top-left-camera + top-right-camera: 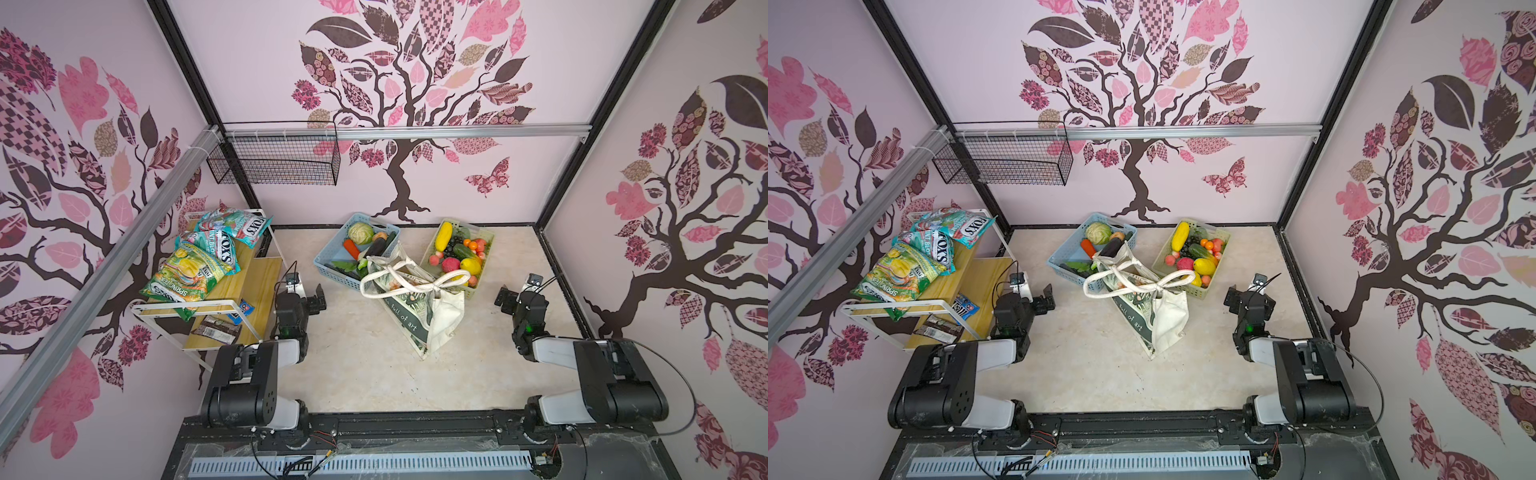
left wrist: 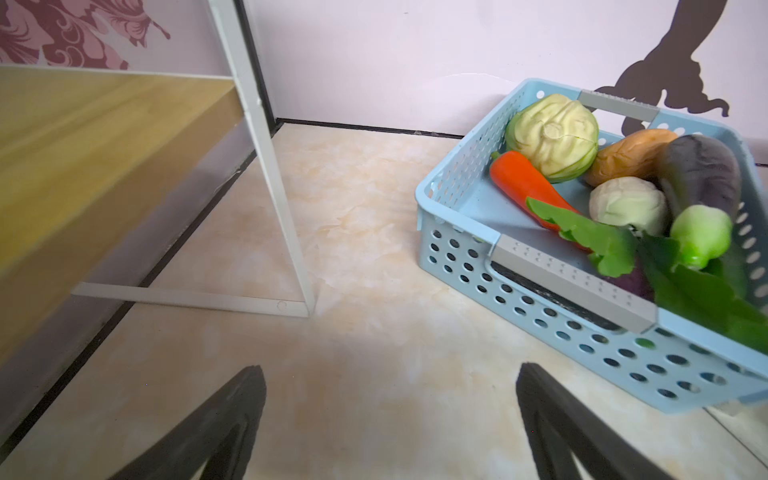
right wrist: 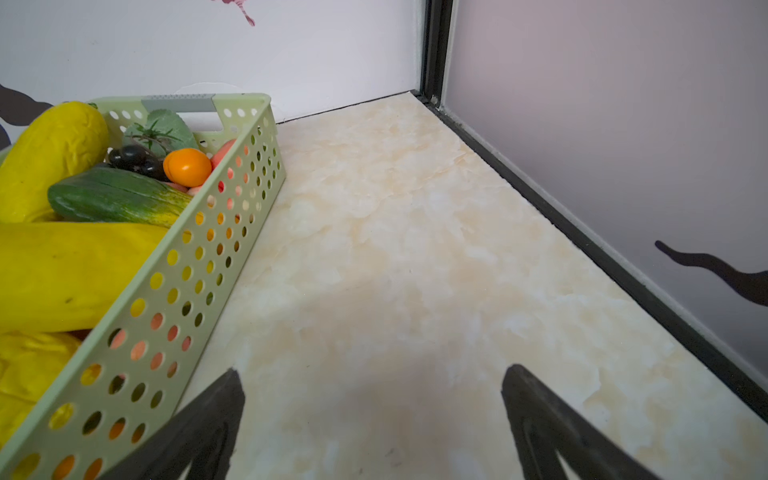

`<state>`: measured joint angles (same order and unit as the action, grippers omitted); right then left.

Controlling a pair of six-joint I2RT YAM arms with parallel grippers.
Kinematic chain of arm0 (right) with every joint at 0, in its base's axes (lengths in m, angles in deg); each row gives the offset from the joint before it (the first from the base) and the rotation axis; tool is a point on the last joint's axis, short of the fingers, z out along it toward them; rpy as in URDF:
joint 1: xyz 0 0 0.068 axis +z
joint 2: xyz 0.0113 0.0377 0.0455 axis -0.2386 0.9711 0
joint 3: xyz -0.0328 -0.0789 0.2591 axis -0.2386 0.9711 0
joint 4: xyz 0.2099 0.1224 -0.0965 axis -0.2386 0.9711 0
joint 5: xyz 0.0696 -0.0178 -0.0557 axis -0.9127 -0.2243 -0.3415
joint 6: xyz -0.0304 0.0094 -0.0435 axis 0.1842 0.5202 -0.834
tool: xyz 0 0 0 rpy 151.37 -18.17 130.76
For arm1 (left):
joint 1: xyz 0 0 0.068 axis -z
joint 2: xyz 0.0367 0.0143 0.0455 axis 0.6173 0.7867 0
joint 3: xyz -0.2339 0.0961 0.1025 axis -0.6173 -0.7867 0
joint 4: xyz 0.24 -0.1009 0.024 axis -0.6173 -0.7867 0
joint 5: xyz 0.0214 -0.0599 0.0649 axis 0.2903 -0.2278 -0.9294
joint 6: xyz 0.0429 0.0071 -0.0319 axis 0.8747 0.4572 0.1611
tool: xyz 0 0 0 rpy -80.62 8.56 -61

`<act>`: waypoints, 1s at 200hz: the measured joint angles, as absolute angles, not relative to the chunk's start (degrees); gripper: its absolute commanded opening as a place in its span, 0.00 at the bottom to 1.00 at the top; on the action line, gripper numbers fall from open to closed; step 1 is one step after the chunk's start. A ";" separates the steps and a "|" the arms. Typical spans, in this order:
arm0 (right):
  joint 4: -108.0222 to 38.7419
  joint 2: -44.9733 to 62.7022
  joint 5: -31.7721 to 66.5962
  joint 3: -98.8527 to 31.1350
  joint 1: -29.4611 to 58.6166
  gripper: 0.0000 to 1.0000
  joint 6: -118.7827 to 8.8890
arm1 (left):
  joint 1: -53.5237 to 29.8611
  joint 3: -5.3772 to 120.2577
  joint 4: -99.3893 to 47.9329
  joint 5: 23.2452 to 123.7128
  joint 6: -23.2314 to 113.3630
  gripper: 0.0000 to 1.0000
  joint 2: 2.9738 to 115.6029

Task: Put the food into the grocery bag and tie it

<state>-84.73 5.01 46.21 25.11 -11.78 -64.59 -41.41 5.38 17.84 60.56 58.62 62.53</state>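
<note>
Grocery bag (image 1: 446,316) interior mostly hidden

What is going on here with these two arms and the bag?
Nothing is being held at this moment. The left gripper and the right gripper are both open and empty, low over the table on either side of the grocery bag. The bag lies just in front of the blue basket and the green basket, and its straps look tied in a bow. Much food sits in both baskets.
</note>
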 measured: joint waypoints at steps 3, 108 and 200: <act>-85.86 5.66 46.10 25.42 -11.72 1.00 -64.79 | -41.52 5.34 18.54 60.77 58.60 0.97 63.36; -100.51 10.36 44.50 28.10 -10.71 1.00 -67.13 | -39.57 6.61 18.48 61.02 59.13 0.97 66.73; -100.86 10.36 44.48 28.10 -10.71 1.00 -67.13 | -39.57 6.70 17.97 60.29 59.32 0.97 66.73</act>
<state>-100.86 10.36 44.48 28.10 -10.71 -67.13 -39.57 6.70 17.97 60.29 59.32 66.73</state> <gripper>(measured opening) 0.995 0.974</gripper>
